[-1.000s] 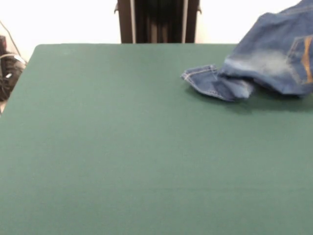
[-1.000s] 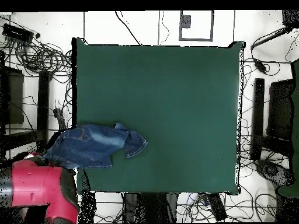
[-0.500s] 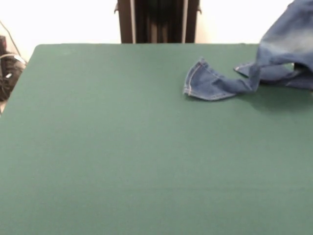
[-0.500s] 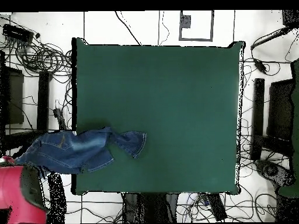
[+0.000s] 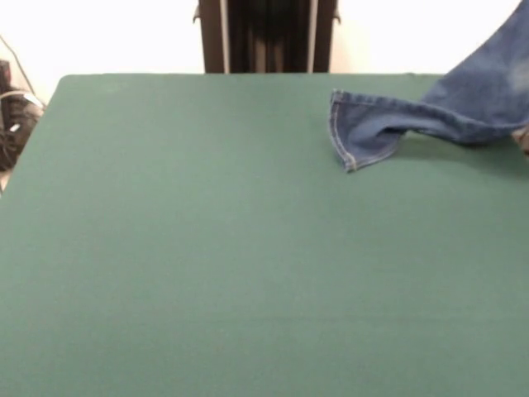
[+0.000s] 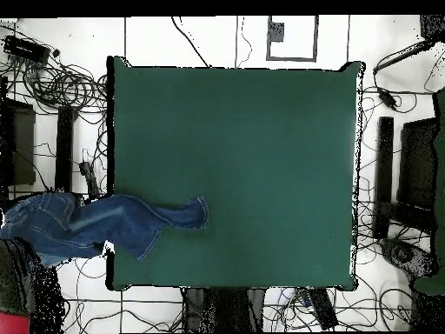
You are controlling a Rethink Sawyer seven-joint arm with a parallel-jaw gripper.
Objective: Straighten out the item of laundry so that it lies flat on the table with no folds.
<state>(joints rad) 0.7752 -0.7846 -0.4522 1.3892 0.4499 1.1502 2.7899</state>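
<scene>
The item of laundry [image 5: 463, 107] is a small pair of blue jeans at the table's right side in the front view. One leg trails on the green table [image 5: 207, 248] and its hem stands folded near the middle. The rest rises off the surface and runs out past the right edge of the picture. From above, the jeans [image 6: 113, 224] stretch across the table's [image 6: 261, 156] left edge, with the waist part hanging beyond it. Only a red and dark piece of the arm [image 6: 10, 323] shows in the bottom left corner. The gripper itself is out of sight.
Cables [image 6: 52, 78] and dark stands [image 6: 384, 165] lie on the floor around the table in the overhead view. A dark stand [image 5: 266, 36] stands behind the table's far edge.
The jeans were dragged further off the table's side and pulled out longer. The crumpled leg unfolded and its hem slid along the table. The arm drew back almost out of the overhead view.
</scene>
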